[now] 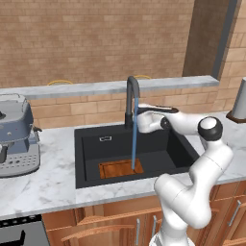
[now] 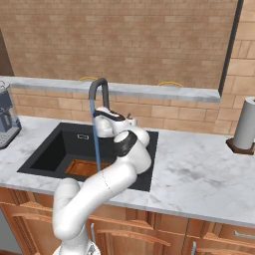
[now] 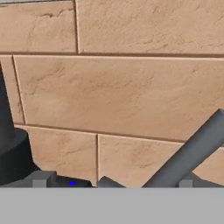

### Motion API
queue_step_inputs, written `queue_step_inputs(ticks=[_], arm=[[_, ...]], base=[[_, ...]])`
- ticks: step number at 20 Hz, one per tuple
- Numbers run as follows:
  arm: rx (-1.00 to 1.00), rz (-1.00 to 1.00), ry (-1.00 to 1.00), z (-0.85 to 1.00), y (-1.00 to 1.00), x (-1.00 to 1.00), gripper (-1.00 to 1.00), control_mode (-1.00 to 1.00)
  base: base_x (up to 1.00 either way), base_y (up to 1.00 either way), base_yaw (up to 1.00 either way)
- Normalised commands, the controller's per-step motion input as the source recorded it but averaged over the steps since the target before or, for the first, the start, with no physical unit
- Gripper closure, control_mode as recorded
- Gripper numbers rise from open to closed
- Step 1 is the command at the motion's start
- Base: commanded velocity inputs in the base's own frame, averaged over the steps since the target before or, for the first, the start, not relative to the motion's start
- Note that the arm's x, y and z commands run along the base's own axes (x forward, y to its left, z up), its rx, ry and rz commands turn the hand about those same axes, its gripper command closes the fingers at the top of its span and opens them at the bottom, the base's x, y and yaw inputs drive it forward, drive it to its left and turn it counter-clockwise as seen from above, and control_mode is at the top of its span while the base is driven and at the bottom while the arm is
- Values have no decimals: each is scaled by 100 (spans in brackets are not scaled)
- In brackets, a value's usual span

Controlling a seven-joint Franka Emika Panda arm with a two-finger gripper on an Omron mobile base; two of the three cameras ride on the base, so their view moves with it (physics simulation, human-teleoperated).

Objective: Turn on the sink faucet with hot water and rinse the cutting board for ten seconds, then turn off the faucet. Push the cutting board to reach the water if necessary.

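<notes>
Currently the cutting board is being rinsed by the water. The open hand is being held empty beside the sink faucet; the lever should be nudged gently.

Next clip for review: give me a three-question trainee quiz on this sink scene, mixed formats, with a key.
1. True or false: water is running from the sink faucet.
2. Where does the stream land? A) bare basin floor B) the cutting board C) the marble counter
3. Fill in: the tool sits beside the faucet with its jaws ____.

Key: 1 true; 2 B; 3 open.
</notes>
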Motion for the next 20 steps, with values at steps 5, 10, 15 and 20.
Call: queue_step_inputs(ticks=[5,10,15,20], arm=[[-30,0,-21,14,88,0,-100,-100],[-29,0,-22,21,88,0,-100,-100],[-26,0,-18,17,78,0,-100,-100],[-22,0,-10,4,68,0,-100,-100]], base=[[0,0,0],[0,0,0],[0,0,0],[0,0,0]])
